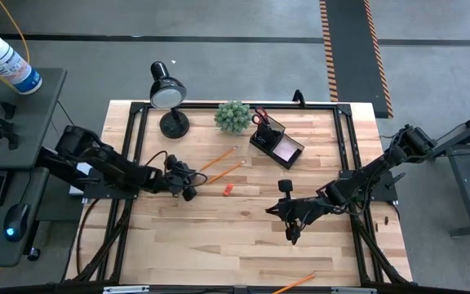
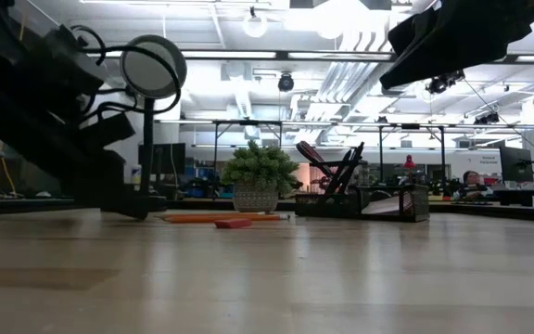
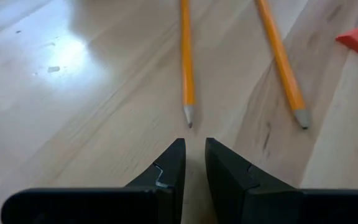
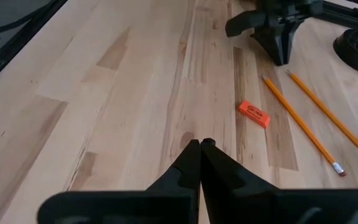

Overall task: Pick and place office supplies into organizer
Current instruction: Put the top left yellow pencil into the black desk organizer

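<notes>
Left fingers [image 3: 194, 163] narrowly parted, empty — two pencil [image 3: 187, 59] tips just ahead on bench [image 3: 73, 93]. Right fingers [image 4: 200, 163] pressed together, empty — eraser [image 4: 254, 114] ahead.

- We see even, bright light on the table [image 1: 243, 237] from overhead, with soft, faint shadows.
- In the low view, ceiling lights [image 2: 341, 14] glare white, and both arms read as dark silhouettes.
- A bright sheen sits on the wood near the pencils [image 3: 188, 56].
- Close fingers [image 3: 166, 174] look slightly soft.
</notes>
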`<state>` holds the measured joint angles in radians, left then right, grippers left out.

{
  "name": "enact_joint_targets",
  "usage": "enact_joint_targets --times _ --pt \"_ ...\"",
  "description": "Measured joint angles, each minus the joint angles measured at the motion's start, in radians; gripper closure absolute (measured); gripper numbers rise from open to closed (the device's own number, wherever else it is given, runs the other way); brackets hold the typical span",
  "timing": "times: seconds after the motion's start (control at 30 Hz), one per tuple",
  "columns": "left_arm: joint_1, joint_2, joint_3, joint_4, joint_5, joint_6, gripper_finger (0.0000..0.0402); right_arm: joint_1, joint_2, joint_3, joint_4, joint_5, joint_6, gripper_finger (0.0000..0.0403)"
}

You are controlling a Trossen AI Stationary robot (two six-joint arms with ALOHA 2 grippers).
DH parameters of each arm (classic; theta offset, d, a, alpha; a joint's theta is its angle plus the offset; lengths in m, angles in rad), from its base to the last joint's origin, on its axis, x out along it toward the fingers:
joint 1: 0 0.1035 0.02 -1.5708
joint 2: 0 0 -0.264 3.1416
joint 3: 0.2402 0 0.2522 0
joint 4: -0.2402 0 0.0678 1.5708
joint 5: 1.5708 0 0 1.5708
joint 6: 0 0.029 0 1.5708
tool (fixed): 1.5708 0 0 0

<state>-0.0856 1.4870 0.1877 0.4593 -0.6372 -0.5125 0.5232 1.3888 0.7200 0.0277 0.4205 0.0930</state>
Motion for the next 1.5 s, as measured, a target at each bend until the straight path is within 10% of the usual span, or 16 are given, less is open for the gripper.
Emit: enact_joint_targets --times 1.5 --pt "0.04 0.104 0.068 0.027 -0.07 -0.067 0.035 0.0 0.0 0.0 0.024 -0.006 -0.007 0.0402"
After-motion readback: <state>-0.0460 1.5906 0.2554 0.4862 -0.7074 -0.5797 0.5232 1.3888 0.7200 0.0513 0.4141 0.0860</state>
